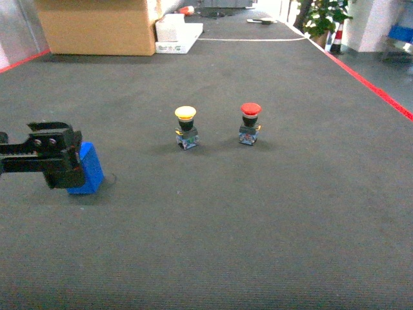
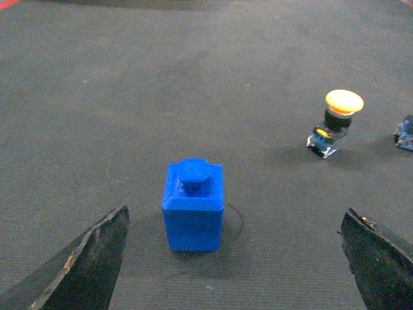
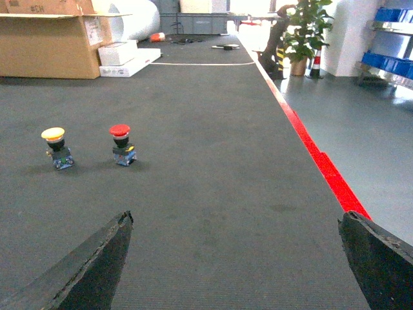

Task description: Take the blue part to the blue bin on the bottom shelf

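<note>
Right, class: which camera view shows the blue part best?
The left wrist-mounted view. The blue part stands unobstructed between the open fingers, its top knob visible. In the head view the left gripper hides part of it. The right wrist-mounted view does not show it.

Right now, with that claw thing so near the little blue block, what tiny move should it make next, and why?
Probably ease the left tool forward and down until its fingers flank the blue part, then close. In the left wrist view the jaws stand wide open with the block centred between them but ahead of the tips, upright on the dark carpet, nothing gripped yet.
</note>
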`<state>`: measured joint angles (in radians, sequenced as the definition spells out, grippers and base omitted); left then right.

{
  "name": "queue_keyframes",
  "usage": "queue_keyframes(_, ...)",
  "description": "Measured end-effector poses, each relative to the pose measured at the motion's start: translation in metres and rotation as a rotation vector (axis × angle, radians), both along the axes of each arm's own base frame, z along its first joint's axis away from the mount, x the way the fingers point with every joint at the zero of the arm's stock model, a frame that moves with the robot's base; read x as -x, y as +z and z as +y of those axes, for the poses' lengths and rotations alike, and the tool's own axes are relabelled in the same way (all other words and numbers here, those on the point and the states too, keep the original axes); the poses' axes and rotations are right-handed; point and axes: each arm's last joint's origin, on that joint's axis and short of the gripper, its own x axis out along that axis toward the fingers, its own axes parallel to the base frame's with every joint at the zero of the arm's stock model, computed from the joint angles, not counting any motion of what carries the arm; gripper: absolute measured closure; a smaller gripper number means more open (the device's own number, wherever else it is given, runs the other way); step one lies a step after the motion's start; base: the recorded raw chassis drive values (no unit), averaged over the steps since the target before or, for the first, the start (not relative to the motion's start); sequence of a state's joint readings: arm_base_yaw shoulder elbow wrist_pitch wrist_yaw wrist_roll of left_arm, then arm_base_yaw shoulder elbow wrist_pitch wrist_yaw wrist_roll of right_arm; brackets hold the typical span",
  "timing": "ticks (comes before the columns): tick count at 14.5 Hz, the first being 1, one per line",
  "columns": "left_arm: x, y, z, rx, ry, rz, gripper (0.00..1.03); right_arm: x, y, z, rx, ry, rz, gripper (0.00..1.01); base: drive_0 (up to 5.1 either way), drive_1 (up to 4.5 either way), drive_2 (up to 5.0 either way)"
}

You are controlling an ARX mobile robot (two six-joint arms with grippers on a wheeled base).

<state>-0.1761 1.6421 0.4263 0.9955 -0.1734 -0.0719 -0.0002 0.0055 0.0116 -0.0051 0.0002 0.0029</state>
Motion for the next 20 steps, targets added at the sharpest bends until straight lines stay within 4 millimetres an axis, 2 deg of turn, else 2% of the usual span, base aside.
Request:
queue_keyframes(5,-0.039,-0.051,0.009,0.000,0.015,0.127,0.05,0.000,0.000,0.000,0.000,0.000,0.000,0.03,0.0,0.00,0.0)
queue_keyframes(8,-0.061,-0.059,0.011,-0.004,0.017,0.132,0.05,0.000,0.000,0.000,0.000,0.000,0.000,0.03,0.0,0.00,0.0)
queue_keyframes(11,-0.084,-0.075,0.013,-0.034,0.015,0.162,0.05,0.000,0.000,0.000,0.000,0.000,0.000,0.03,0.0,0.00,0.0)
queue_keyframes(15,-0.109,-0.081,0.019,-0.066,0.039,0.152,0.05,0.000,0.000,0.000,0.000,0.000,0.000,0.03,0.0,0.00,0.0)
queue_keyframes(18,-0.110,-0.082,0.021,-0.074,0.040,0.156,0.37,0.000,0.000,0.000,0.000,0.000,0.000,0.03,0.0,0.00,0.0)
queue_keyframes(19,-0.110,-0.082,0.021,-0.073,0.038,0.154,0.52,0.000,0.000,0.000,0.000,0.000,0.000,0.03,0.0,0.00,0.0)
queue_keyframes(20,-0.110,-0.081,0.021,-0.073,0.038,0.147,0.57,0.000,0.000,0.000,0.000,0.000,0.000,0.03,0.0,0.00,0.0)
